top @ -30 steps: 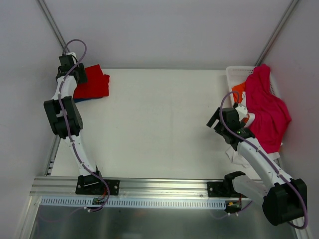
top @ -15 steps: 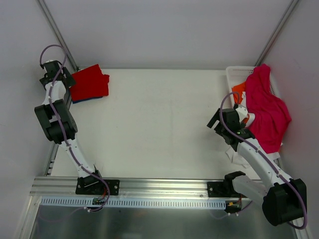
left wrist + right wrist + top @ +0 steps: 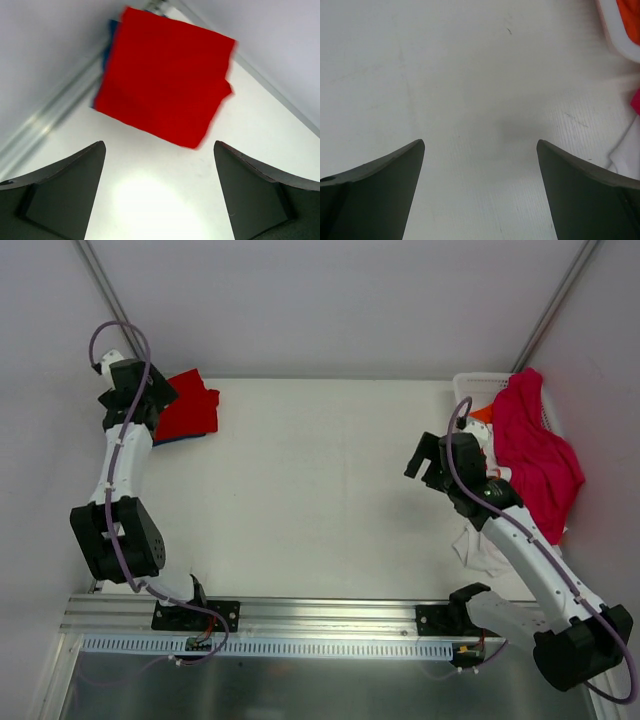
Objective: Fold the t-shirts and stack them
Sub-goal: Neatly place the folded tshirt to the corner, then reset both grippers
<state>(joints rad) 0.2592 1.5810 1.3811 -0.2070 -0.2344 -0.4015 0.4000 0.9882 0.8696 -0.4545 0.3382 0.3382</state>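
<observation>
A folded bright red t-shirt [image 3: 190,405] lies at the table's far left corner on top of a navy blue one [image 3: 166,441]. In the left wrist view the red shirt [image 3: 165,75] fills the top, with a navy edge [image 3: 107,47] showing at its left. My left gripper [image 3: 150,400] is open and empty just short of the stack [image 3: 159,146]. A magenta-pink t-shirt [image 3: 537,455] drapes over the white basket [image 3: 470,388], beside an orange one [image 3: 482,415]. A white t-shirt [image 3: 480,550] lies crumpled near the basket. My right gripper [image 3: 425,455] is open and empty over bare table [image 3: 480,144].
The white basket's corner [image 3: 615,37] with orange cloth [image 3: 631,15] shows at the top right of the right wrist view, with white cloth [image 3: 626,159] at the right edge. Metal frame posts [image 3: 105,290] rise at both far corners. A slotted rail [image 3: 300,615] runs along the near edge.
The left arm has drawn back off the red shirt, swung left, then come partly back, with its elbow now lower. The right gripper has moved away and slightly left from the basket.
</observation>
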